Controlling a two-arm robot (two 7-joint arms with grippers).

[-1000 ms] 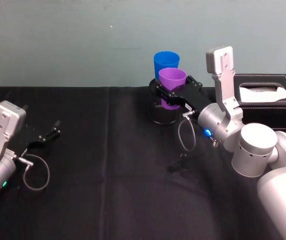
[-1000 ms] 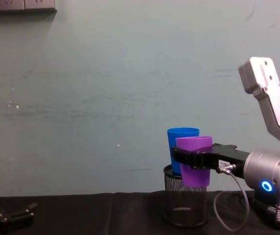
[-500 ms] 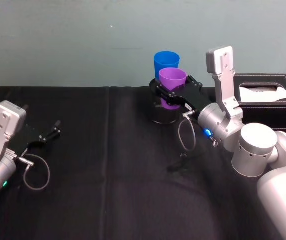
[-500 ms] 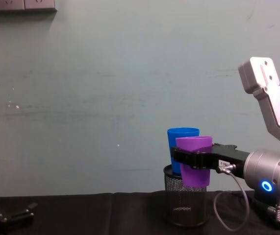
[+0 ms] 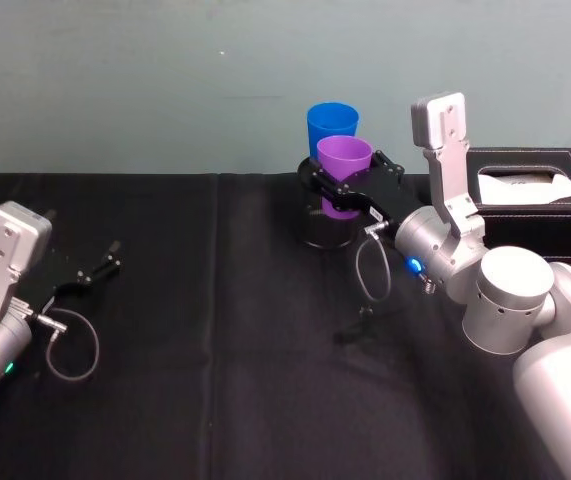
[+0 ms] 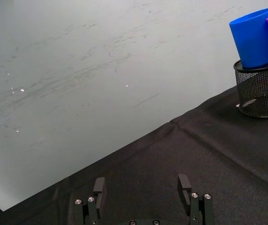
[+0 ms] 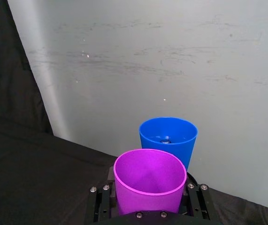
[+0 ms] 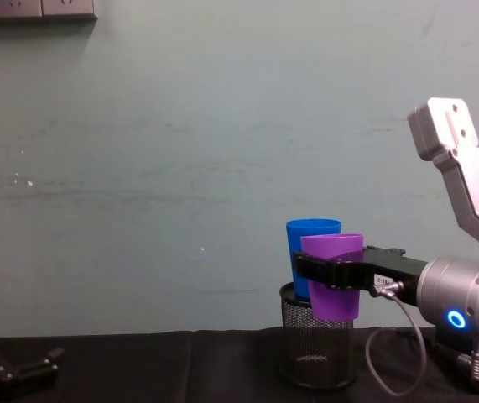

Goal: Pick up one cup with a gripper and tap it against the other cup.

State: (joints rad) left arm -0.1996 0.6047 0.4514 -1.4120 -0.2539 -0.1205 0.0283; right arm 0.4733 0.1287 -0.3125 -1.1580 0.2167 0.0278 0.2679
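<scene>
My right gripper is shut on the purple cup, holding it upright in the air just above a black mesh holder. The blue cup stands on top of that holder right behind the purple one. In the chest view the purple cup overlaps the blue cup; I cannot tell whether they touch. The right wrist view looks down into the purple cup with the blue cup just beyond it. My left gripper rests open on the black cloth at the far left.
A black tissue box sits at the back right behind my right arm. The table is covered in black cloth and a pale wall stands close behind the mesh holder.
</scene>
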